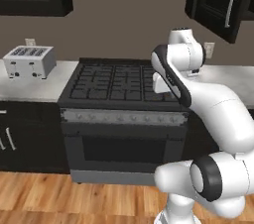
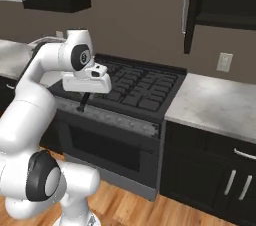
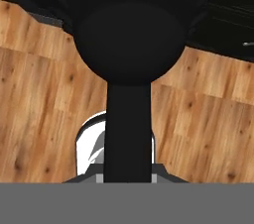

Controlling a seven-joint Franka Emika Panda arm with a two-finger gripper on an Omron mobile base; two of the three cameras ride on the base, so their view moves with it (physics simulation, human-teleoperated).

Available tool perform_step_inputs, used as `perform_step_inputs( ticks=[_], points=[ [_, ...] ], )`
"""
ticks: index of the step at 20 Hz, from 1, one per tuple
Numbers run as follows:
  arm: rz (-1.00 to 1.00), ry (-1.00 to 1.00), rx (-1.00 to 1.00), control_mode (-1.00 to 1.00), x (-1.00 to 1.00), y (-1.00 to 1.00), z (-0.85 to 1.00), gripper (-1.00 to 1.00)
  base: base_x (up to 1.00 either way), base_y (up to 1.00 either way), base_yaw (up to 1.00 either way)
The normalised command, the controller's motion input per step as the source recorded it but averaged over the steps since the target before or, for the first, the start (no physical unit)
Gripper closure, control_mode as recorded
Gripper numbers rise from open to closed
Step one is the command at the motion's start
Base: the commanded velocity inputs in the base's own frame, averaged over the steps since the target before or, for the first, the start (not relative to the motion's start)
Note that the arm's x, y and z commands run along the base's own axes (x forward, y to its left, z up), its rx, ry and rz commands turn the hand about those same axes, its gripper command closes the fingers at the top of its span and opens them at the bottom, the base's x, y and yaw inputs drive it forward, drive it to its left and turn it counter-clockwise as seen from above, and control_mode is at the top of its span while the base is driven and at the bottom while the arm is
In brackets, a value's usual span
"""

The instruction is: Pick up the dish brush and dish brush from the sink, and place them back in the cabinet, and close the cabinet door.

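The gripper [image 2: 83, 104] is squeezed shut on the black dish brush [image 3: 130, 44], which hangs in front of the stove [image 1: 119, 82]. I think it should go up slowly to the open black cabinet [image 2: 225, 0] (its door [image 2: 189, 12] sticks out). The brush is smooth, round and dark.

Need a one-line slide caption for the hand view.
Gripper shut on the black dish brush, its handle running up to the round head, above wood floor.

Even, soft rendered light; no glare; upper cabinets dim; pics sharp.
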Motion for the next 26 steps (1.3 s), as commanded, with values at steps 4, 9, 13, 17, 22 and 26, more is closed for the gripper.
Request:
perform_step_inputs(
  ticks=[4, 9, 13, 17, 22, 26],
  points=[
    [0.00, 0.00, 0.00, 1.00, 0.00, 0.00, 0.00, 1.00, 0.42, -0.20, -0.32],
    [0.00, 0.00, 0.00, 1.00, 0.00, 0.00, 0.00, 1.00, 0.36, -0.32, -0.24],
    [0.00, 0.00, 0.00, 1.00, 0.00, 0.00, 0.00, 1.00, 0.15, -0.47, -0.15],
    [0.00, 0.00, 0.00, 1.00, 0.00, 0.00, 0.00, 1.00, 0.00, -0.49, -0.16],
    [0.00, 0.00, 0.00, 1.00, 0.00, 0.00, 0.00, 1.00, 0.00, -0.50, -0.17],
    [0.00, 0.00, 0.00, 1.00, 0.00, 0.00, 0.00, 1.00, 0.00, -0.49, -0.17]
  ],
)
